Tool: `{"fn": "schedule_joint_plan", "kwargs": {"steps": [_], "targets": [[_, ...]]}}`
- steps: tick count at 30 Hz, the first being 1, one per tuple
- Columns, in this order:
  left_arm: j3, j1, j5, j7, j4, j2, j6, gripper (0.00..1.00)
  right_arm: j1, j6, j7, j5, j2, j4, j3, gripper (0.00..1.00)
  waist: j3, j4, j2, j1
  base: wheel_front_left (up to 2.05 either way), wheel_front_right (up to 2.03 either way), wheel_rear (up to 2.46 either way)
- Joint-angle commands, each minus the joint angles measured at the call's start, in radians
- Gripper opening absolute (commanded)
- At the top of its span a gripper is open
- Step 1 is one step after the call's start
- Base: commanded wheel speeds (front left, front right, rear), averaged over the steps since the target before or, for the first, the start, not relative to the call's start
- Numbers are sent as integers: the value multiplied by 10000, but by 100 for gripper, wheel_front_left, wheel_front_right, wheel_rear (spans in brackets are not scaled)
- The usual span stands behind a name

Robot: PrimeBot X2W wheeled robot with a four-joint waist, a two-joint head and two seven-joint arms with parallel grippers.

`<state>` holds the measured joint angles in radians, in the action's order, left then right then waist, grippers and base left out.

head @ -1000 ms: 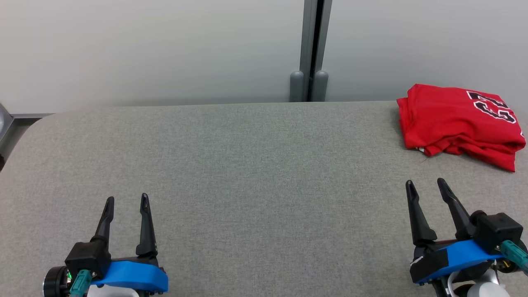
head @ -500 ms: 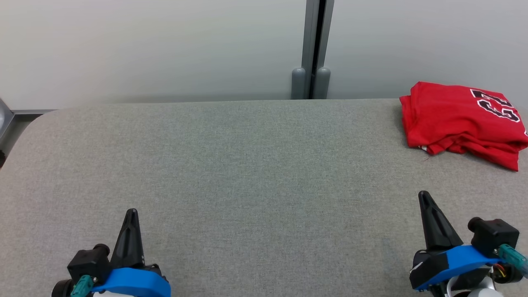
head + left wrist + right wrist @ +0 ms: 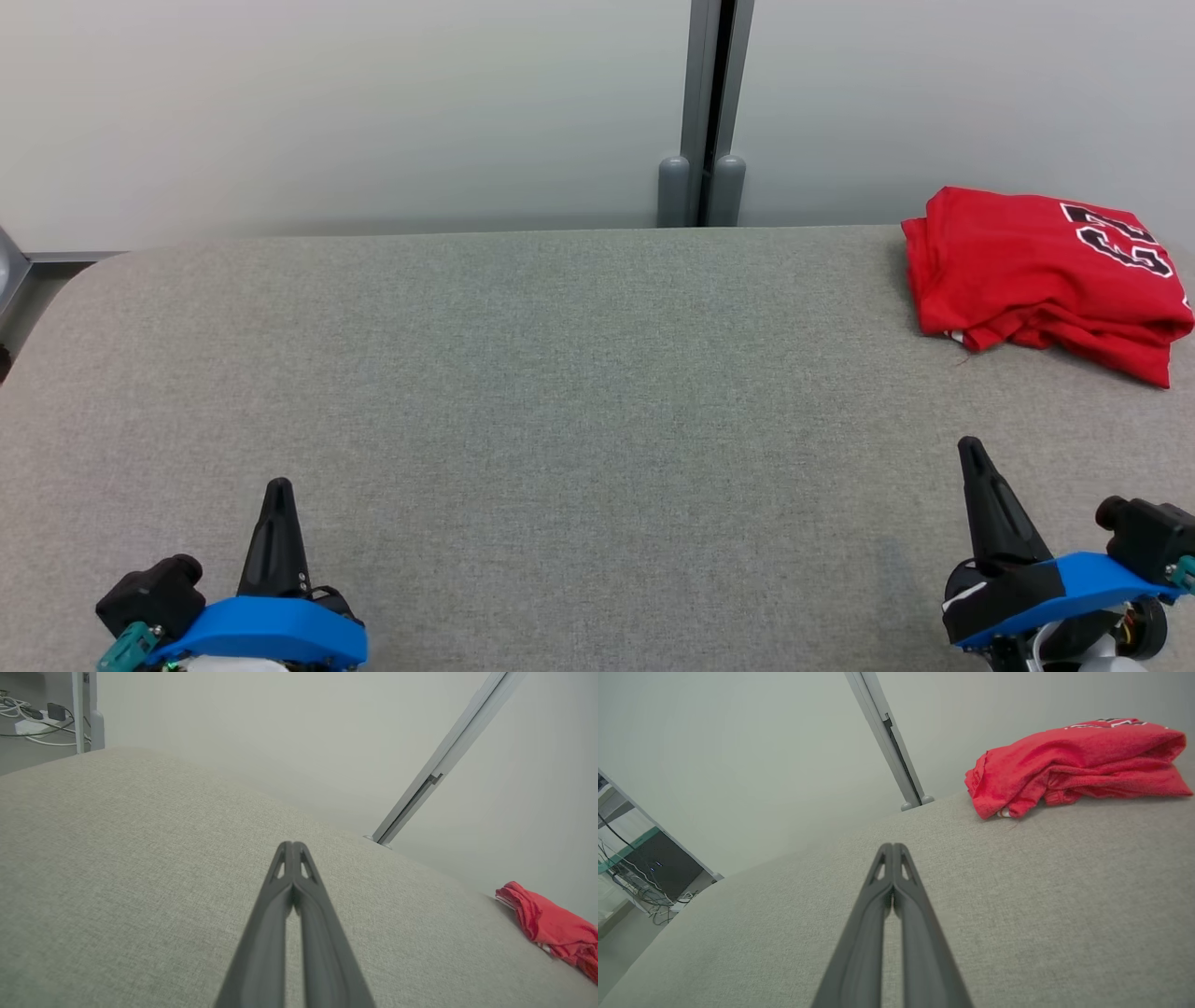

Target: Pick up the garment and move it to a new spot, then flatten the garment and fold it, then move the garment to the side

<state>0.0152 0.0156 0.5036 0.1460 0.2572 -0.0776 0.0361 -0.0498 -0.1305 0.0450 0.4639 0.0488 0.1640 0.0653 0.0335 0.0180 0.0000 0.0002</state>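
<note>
Lighting: bright, even, diffuse.
Shadows: a soft dark band along the near and left edges of the red garment [image 3: 1027, 271], and a dim strip where the grey table [image 3: 560, 392] meets the wall.
Head view: sharp throughout, colours flat.
Wrist views: wide-angle, so the wall post [image 3: 434, 774] leans steeply. The left gripper [image 3: 293, 847] and right gripper [image 3: 893, 847] blur towards the bottom edge. The table weave is crisp mid-frame.

Grey cloth-covered table [image 3: 560, 373] bears a folded red garment [image 3: 1027, 271], perhaps a jersey, far right
</note>
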Motion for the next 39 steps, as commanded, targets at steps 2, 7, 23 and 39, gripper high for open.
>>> {"fn": "schedule_joint_plan", "kwargs": {"steps": [2,7,23,39], "targets": [[-88,322,565,-109,-170,-14,77,0,-178,-1,-71,602,22,-97,43,0,-7,-4,0,0,0,0,0],[-179,374,1352,-291,-176,5,142,0,-213,-1,-178,1413,23,-37,75,0,-21,-12,0,-1,0,0,0],[-435,518,3580,-819,-177,61,335,0,-331,-2,-504,3724,24,151,173,0,-66,-39,0,-1,0,0,0],[-652,663,5471,-1274,-172,113,494,0,-418,-2,-792,5681,25,308,257,0,-111,-65,0,-1,0,0,0]]}}
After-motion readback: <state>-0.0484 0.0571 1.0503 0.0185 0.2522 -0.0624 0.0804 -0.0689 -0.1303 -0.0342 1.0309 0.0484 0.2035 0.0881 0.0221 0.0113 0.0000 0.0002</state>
